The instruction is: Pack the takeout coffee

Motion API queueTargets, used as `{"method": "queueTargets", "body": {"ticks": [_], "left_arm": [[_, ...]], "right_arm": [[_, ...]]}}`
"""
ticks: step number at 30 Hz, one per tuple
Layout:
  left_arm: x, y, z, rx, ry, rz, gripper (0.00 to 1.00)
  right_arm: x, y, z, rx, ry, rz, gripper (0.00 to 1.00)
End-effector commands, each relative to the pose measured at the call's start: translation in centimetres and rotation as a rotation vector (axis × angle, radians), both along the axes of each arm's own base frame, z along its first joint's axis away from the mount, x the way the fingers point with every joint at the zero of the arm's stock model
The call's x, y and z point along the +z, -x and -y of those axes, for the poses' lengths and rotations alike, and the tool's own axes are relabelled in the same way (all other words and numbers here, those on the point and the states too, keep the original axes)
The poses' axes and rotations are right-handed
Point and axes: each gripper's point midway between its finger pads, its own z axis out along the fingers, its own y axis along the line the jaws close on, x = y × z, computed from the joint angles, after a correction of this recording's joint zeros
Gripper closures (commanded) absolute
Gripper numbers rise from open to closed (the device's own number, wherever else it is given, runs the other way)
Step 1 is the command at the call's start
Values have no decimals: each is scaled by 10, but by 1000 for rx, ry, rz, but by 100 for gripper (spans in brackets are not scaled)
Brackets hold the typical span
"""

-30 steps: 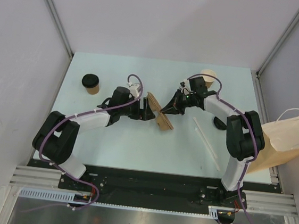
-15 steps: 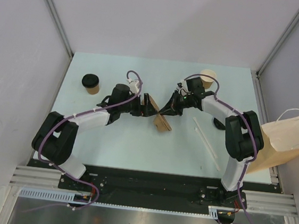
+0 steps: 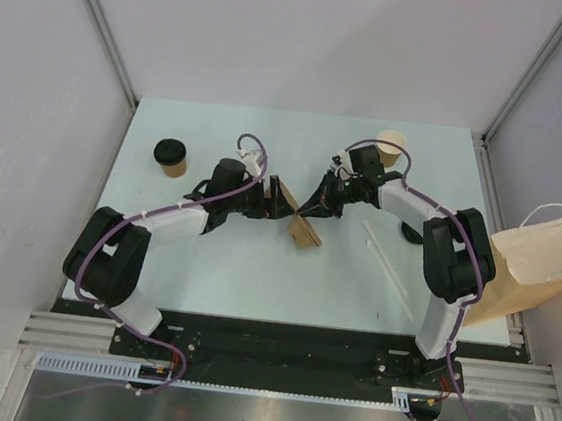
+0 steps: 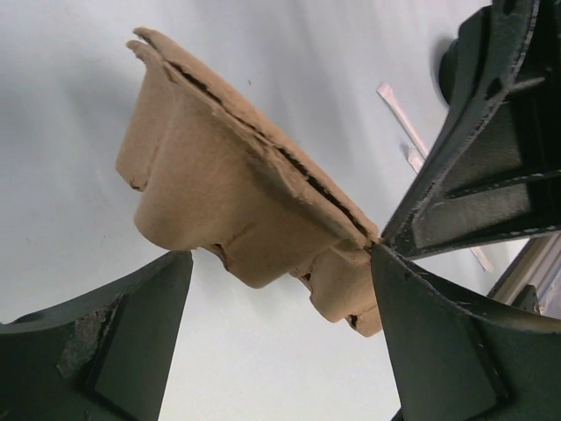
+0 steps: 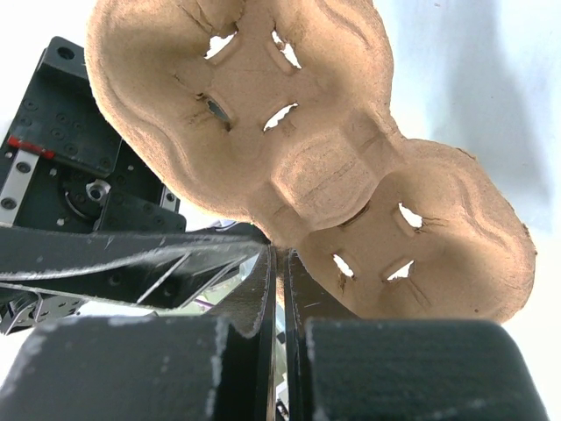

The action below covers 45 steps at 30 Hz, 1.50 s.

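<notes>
One takeout coffee cup (image 3: pixel 170 156), kraft brown with a black lid, stands at the far left. A second cup (image 3: pixel 392 145) stands at the far right behind the right arm, with a pale top and no black lid on it. The moulded cardboard carrier (image 3: pixel 305 229) hangs tilted on edge at the table's middle. My right gripper (image 3: pixel 316 206) is shut on the carrier's (image 5: pixel 324 167) rim, its jaws (image 5: pixel 282 263) pinched together on the thin edge. My left gripper (image 3: pixel 280 202) is open beside it, its fingers (image 4: pixel 456 342) spread near the carrier (image 4: pixel 237 202) without gripping.
A tall brown paper bag (image 3: pixel 542 263) with white handles lies over the table's right edge. Two thin white sticks (image 3: pixel 388 262) lie right of centre. A dark round thing (image 3: pixel 412 234) sits partly under the right arm.
The left gripper has shifted slightly toward the far side, and the carrier hangs at about the same tilt as before. Over the last half second almost nothing moved.
</notes>
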Motion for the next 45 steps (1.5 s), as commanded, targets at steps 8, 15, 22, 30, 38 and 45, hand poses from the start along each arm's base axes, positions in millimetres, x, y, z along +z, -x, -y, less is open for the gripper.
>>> {"method": "queueTargets", "body": {"ticks": [8,15,22,30,38,45], "left_arm": [[5,-13,-2,27,-22,31,12],[-6,-15,-17,79,-102,11,15],[-26,-11,-29,96,-173,-13,17],[-10,-4,-11,3,-61,16,16],[44,7,3,-38,89,79,15],[40,-5,2,5,50,65,15]], "right_arm": [[31,7,-8,35,-67,43,100],[36,3,-6,28,-82,55,100],[46,-7,5,4,-107,72,100],[41,-13,11,-24,-75,85,100],[31,-13,13,-35,-43,71,100],[31,-7,2,-5,-59,67,100]]}}
